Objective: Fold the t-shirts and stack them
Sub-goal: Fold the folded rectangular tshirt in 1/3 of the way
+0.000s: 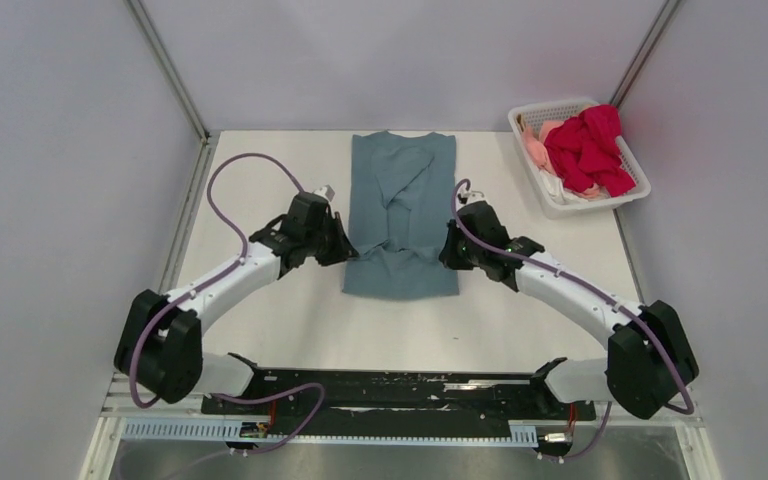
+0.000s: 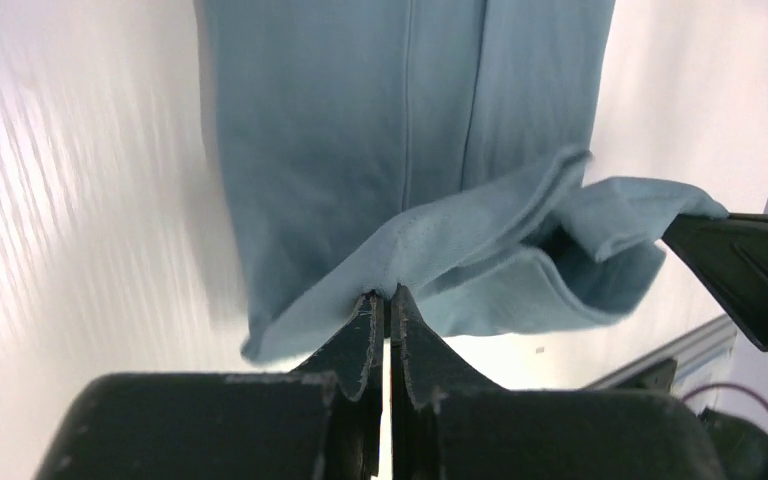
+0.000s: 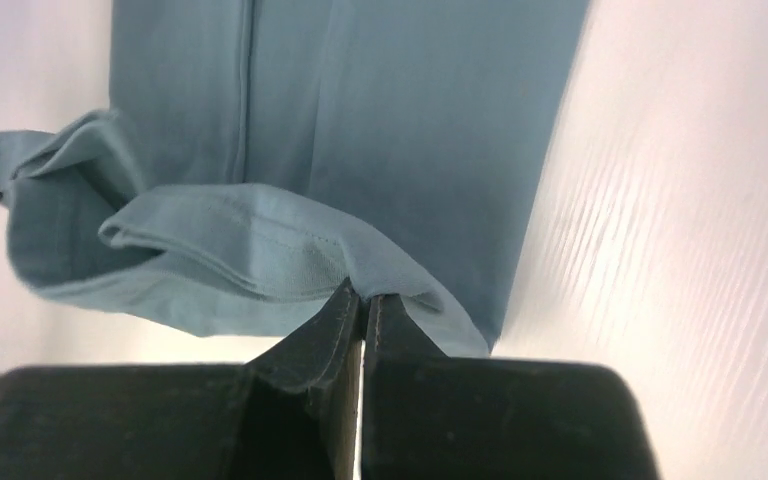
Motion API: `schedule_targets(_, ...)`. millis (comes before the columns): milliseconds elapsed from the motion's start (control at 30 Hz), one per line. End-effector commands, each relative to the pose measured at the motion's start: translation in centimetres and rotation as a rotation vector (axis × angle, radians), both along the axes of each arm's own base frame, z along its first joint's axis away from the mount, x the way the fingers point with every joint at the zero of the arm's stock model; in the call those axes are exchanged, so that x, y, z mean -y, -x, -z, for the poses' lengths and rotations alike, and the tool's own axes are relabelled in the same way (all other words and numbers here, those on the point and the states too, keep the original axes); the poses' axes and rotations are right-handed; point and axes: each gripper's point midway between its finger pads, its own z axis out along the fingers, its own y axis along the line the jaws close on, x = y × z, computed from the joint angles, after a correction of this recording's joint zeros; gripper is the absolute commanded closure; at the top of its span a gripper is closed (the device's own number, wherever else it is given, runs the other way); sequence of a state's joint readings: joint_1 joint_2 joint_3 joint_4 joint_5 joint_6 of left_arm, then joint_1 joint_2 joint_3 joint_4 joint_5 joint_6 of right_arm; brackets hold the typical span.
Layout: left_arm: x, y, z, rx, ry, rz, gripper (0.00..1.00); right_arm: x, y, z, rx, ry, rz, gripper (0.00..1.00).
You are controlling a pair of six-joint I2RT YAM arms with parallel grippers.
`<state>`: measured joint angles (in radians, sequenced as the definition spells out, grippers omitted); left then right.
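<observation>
A dusty blue-grey t-shirt (image 1: pixel 403 210) lies lengthwise in the middle of the table, its sides folded in. My left gripper (image 1: pixel 345 243) is shut on its left edge; the left wrist view shows the cloth (image 2: pixel 380 150) pinched at the fingertips (image 2: pixel 388 296) and lifted in a fold. My right gripper (image 1: pixel 449 245) is shut on its right edge; the right wrist view shows the hem (image 3: pixel 290 250) pinched between the tips (image 3: pixel 365 296). The near part of the shirt sags between the two grippers. A bright red t-shirt (image 1: pixel 590 150) and a pale pink one (image 1: pixel 537 150) lie in the basket.
A white lattice basket (image 1: pixel 570 205) stands at the back right of the table. Metal frame posts rise at the back corners. The arm bases and a black rail with cables run along the near edge.
</observation>
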<state>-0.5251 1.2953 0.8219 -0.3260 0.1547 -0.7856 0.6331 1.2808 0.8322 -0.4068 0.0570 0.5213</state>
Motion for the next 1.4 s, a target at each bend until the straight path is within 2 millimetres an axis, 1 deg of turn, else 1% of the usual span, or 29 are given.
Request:
schedule_targets(0, 0.7, -5.4, -2.5, 0.099, 0.006, 0.024, 1.0, -0.7, -7.3, -5.0, 0.219, -0.066, 0.039, 1.0)
schedule_targets(33, 0.7, -6.0, -1.5, 0.073, -0.009, 0.025, 1.0, -0.5, -8.3, -5.0, 0.226, -0.055, 0.045, 1.0)
schedule_targets(67, 0.6, -6.9, -2.1, 0.077, -0.002, 0.017, 1.0, -0.3, -9.1, -4.9, 0.226, -0.045, 0.051, 1.0)
schedule_targets(100, 0.5, -7.5, -1.3, 0.057, -0.012, 0.017, 1.0, -0.1, -9.9, -4.8, 0.225, -0.039, 0.056, 1.0)
schedule_targets(133, 0.3, -8.4, -1.6, 0.062, -0.006, 0.009, 1.0, 0.1, -10.6, -4.4, 0.219, -0.03, 0.062, 1.0)
schedule_targets(167, 0.2, -9.0, -0.9, 0.049, -0.013, 0.007, 1.0, 0.3, -11.2, -4.1, 0.213, -0.029, 0.067, 1.0)
schedule_targets(200, 0.2, -9.9, -1.6, 0.063, -0.004, 0.005, 1.0, 0.4, -11.8, -4.0, 0.209, -0.03, 0.073, 1.0)
schedule_targets(233, 0.0, -10.5, -0.8, 0.049, -0.014, 0.006, 1.0, 0.5, -12.3, -3.6, 0.202, -0.027, 0.076, 1.0)
schedule_targets(267, 0.3, -11.1, -1.5, 0.06, -0.004, 0.012, 1.0, 0.6, -12.9, -3.6, 0.205, -0.028, 0.082, 1.0)
schedule_targets(300, 0.3, -11.6, -0.8, 0.048, -0.014, 0.019, 1.0, 0.8, -13.3, -3.6, 0.206, -0.026, 0.089, 1.0)
schedule_targets(333, 0.4, -12.2, -1.4, 0.064, -0.013, 0.019, 1.0, 0.9, -13.7, -3.5, 0.207, -0.026, 0.091, 1.0)
schedule_targets(367, 0.3, -12.6, -0.9, 0.06, -0.025, 0.022, 1.0, 1.0, -14.0, -3.4, 0.211, -0.024, 0.091, 1.0)
schedule_targets(400, 0.4, -13.2, -1.3, 0.075, -0.026, 0.023, 1.0, 1.1, -14.3, -3.4, 0.213, -0.023, 0.094, 1.0)
schedule_targets(600, 0.1, -15.5, -0.8, 0.075, -0.047, 0.027, 1.0, 1.9, -15.8, -2.6, 0.211, -0.014, 0.106, 1.0)
schedule_targets(633, 0.0, -16.0, -1.1, 0.084, -0.044, 0.024, 1.0, 1.6, -15.8, -2.5, 0.203, -0.031, 0.085, 1.0)
schedule_targets(700, 0.2, -16.6, -0.8, 0.072, -0.038, 0.033, 1.0, 1.9, -16.4, -2.2, 0.197, -0.035, 0.091, 1.0)
schedule_targets(733, 0.2, -16.7, 0.0, 0.051, -0.043, 0.036, 1.0, 1.9, -16.6, -2.0, 0.193, -0.037, 0.09, 1.0)
schedule_targets(767, 0.2, -17.1, -0.2, 0.05, -0.042, 0.034, 1.0, 1.9, -16.8, -1.8, 0.19, -0.042, 0.087, 1.0)
schedule_targets(800, 0.1, -17.2, 0.6, 0.033, -0.049, 0.029, 1.0, 1.9, -17.0, -1.5, 0.186, -0.047, 0.083, 1.0)
schedule_targets(967, -0.9, -18.7, 1.7, -0.005, -0.074, -0.023, 0.97, 2.4, -18.5, 0.8, 0.145, -0.036, 0.122, 0.95)
schedule_targets(1033, -1.3, -18.9, 2.5, -0.03, -0.094, -0.035, 0.87, 2.5, -19.1, 1.4, 0.133, -0.038, 0.133, 0.89)
schedule_targets(1067, -1.5, -19.0, 2.9, -0.039, -0.104, -0.038, 0.72, 2.6, -19.4, 1.6, 0.13, -0.038, 0.134, 0.83)
schedule_targets(1100, -1.5, -19.0, 3.0, -0.042, -0.107, -0.038, 0.55, 2.7, -19.7, 1.7, 0.13, -0.037, 0.14, 0.7)
schedule_targets(1133, -1.6, -19.1, 3.1, -0.046, -0.109, -0.037, 0.47, 2.8, -20.0, 1.7, 0.13, -0.041, 0.145, 0.53)
schedule_targets(1167, -1.7, -19.2, 3.0, -0.045, -0.108, -0.037, 0.33, 2.8, -20.2, 1.6, 0.131, -0.044, 0.149, 0.37)
schedule_targets(1200, -1.7, -19.2, 2.9, -0.041, -0.107, -0.035, 0.26, 2.9, -20.4, 1.4, 0.133, -0.047, 0.159, 0.29)
schedule_targets(1233, -1.8, -19.4, 2.4, -0.032, -0.108, -0.038, 0.09, 3.0, -20.5, 1.1, 0.135, -0.051, 0.168, 0.24)
schedule_targets(1300, -2.1, -19.4, 1.5, -0.015, -0.118, -0.044, 0.01, 3.1, -20.0, 0.4, 0.132, -0.056, 0.174, 0.11)
schedule_targets(1367, -2.4, -18.8, 0.5, -0.004, -0.117, -0.045, 0.0, 3.5, -18.9, 0.0, 0.121, -0.06, 0.181, 0.01)
